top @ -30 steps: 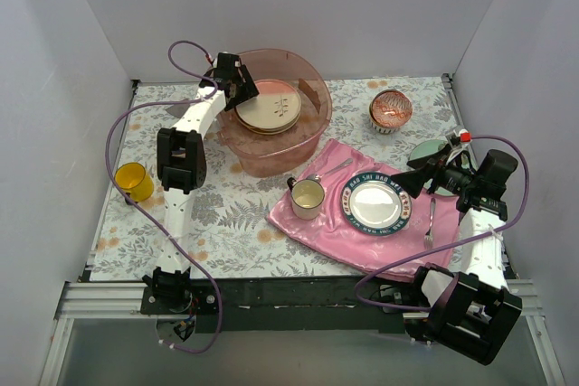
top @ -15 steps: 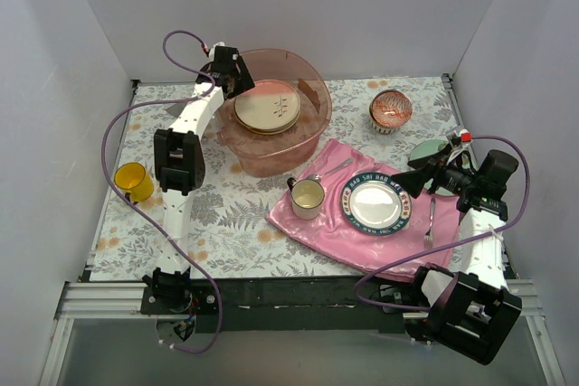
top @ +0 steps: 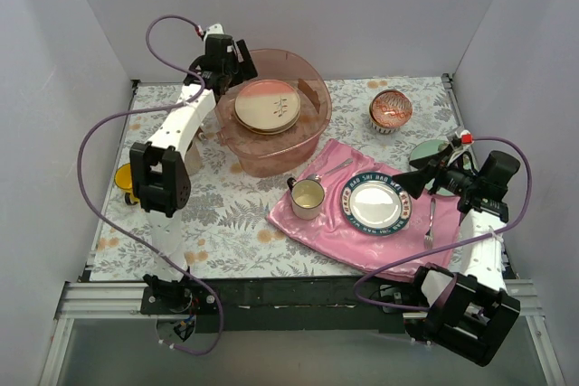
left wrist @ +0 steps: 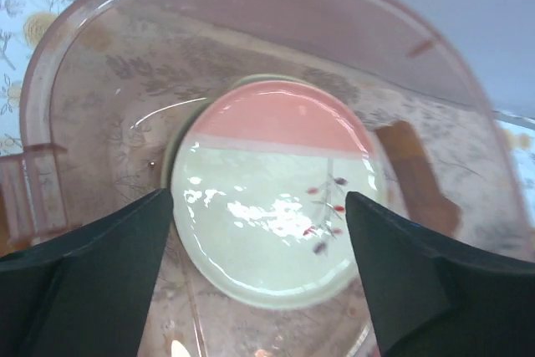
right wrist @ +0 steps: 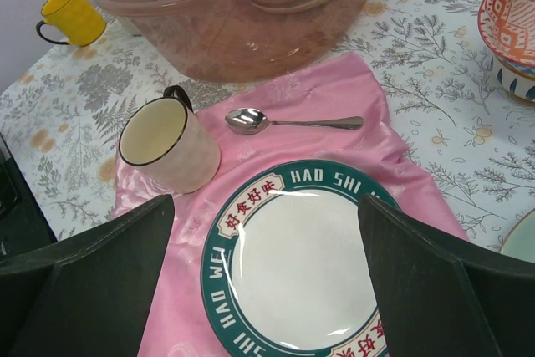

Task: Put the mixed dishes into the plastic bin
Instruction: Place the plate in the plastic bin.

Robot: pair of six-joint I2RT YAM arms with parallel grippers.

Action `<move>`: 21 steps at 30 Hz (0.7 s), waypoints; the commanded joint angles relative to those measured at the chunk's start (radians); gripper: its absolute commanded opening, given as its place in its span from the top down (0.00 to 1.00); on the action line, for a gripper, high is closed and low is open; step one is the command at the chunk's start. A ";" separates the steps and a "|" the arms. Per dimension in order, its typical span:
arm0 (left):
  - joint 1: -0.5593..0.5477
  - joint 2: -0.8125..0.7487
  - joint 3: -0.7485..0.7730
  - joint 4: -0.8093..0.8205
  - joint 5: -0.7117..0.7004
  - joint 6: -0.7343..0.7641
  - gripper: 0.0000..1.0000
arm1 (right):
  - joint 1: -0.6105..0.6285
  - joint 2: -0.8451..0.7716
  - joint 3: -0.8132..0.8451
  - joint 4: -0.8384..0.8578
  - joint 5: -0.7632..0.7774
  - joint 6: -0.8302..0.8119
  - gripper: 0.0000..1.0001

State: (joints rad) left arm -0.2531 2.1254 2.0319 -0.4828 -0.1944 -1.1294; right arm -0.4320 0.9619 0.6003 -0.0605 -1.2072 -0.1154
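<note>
The plastic bin (top: 308, 133) stands at the back middle and holds a stack of plates, with a peach and cream plate (top: 268, 106) on top. My left gripper (top: 237, 65) hovers open and empty above the bin's far left rim. In the left wrist view the plate (left wrist: 276, 198) lies between the open fingers of the left gripper (left wrist: 257, 200). The red-patterned bowl (top: 391, 110) sits at the back right. The mint-green plate (top: 427, 149) is half hidden by my open, empty right gripper (top: 409, 180). The yellow mug (top: 124, 177) peeks from behind the left arm. I can make out the cream mug on the pink cloth.
A pink cloth (top: 312, 228) carries the dark-blue-rimmed lettered plate (top: 377, 206), a cream cup (top: 308, 196) and a spoon (top: 331, 170). A fork (top: 431, 221) lies at the cloth's right edge. The right wrist view shows the plate (right wrist: 292, 265), cup (right wrist: 167, 144) and spoon (right wrist: 292, 121).
My left gripper has risen and drawn back from the plates toward the bin's far left rim. Its elbow swung left over the yellow mug. The right arm has not moved.
</note>
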 commanded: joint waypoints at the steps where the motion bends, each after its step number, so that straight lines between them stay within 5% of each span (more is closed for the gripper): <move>1: -0.011 -0.305 -0.203 0.153 0.018 0.026 0.08 | -0.016 -0.038 0.038 -0.010 -0.015 -0.044 0.01; 2: -0.012 -0.346 -0.246 0.168 0.021 0.026 0.02 | -0.017 -0.043 0.036 -0.012 -0.017 -0.049 0.01; 14: 0.017 -1.031 -0.902 0.354 0.189 -0.014 0.02 | -0.033 -0.083 0.050 -0.168 0.084 -0.272 0.01; 21: 0.023 -1.303 -1.209 0.293 0.341 0.039 0.02 | -0.030 -0.039 0.160 -0.462 0.175 -0.675 0.01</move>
State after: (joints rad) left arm -0.2363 0.9375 0.9363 -0.1566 0.0315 -1.1301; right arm -0.4587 0.8989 0.6632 -0.3264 -1.0927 -0.4915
